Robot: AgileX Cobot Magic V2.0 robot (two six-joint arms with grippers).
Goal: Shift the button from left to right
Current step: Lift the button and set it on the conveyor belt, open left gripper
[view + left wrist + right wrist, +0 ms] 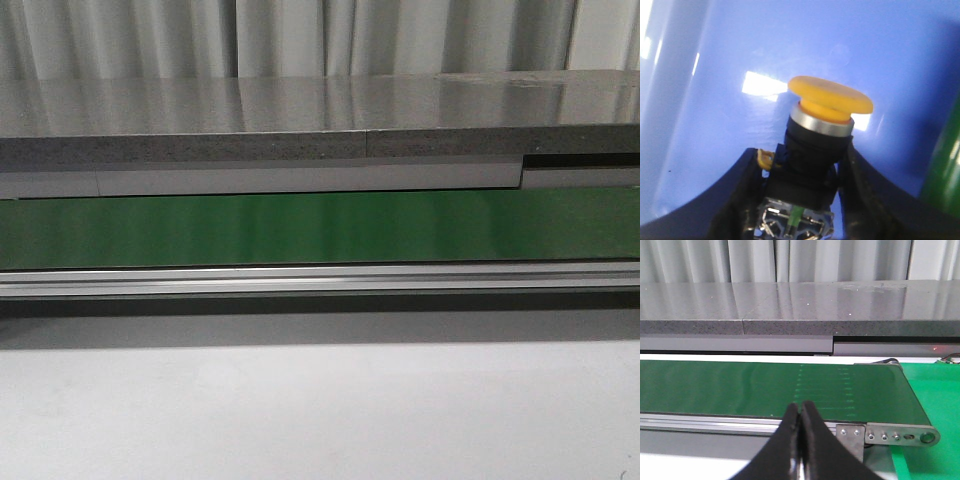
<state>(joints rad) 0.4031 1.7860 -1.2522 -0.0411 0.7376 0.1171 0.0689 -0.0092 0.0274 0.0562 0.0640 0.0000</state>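
The button (829, 102) has a round yellow-orange mushroom cap, a silver ring and a black boxy body with a small green mark. It shows only in the left wrist view, over a blue surface (715, 60). My left gripper (805, 165) is shut on the button's black body, one black finger on each side. My right gripper (800, 412) is shut and empty, its fingertips pressed together in front of the green conveyor belt (740, 387). Neither gripper nor the button shows in the front view.
The green conveyor belt (320, 225) runs across the front view with an aluminium rail (320, 278) at its near edge. A grey stone-like ledge (300, 120) stands behind it. White tabletop (320, 410) lies in front. The belt's end roller bracket (900, 434) shows in the right wrist view.
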